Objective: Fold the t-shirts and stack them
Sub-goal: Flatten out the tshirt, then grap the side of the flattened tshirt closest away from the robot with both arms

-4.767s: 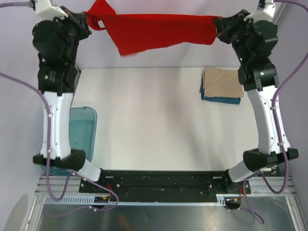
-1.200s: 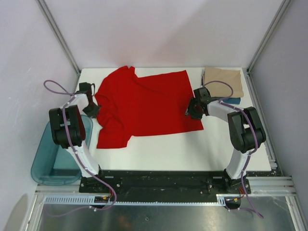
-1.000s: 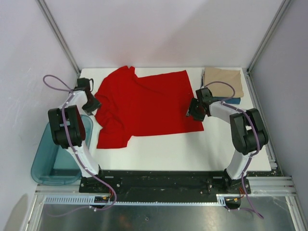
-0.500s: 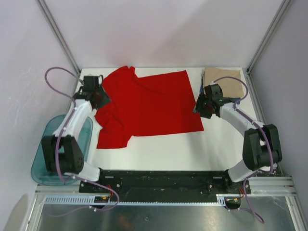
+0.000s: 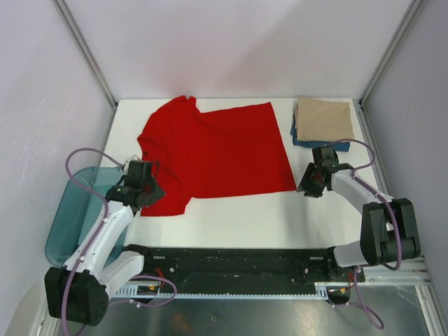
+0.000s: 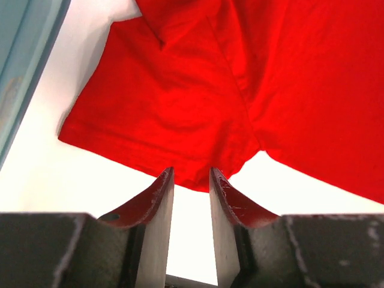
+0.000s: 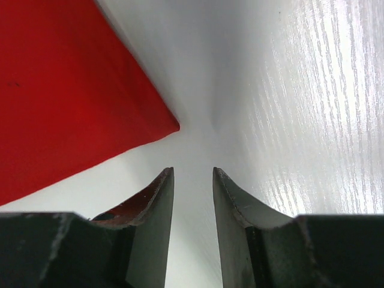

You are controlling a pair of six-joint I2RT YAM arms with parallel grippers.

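The red t-shirt point(image 5: 217, 150) lies spread flat on the white table, collar to the left, one sleeve at the near left. My left gripper point(image 5: 149, 199) is open and empty, its tips at the near hem of that sleeve point(image 6: 168, 120). My right gripper point(image 5: 306, 190) is open and empty just right of the shirt's near right corner point(image 7: 171, 125). The tan shirt point(image 5: 323, 119) lies folded on the dark blue shirt point(image 5: 315, 144) at the far right.
A translucent teal tub point(image 5: 66, 224) sits off the table's left edge beside my left arm. Metal frame posts rise at the far corners. The table's near edge point(image 5: 238, 241) runs in front of both grippers.
Earlier both grippers held the red shirt up in the air; it now lies flat. Since half a second ago both grippers have pulled back toward the near edge, off the shirt's sides.
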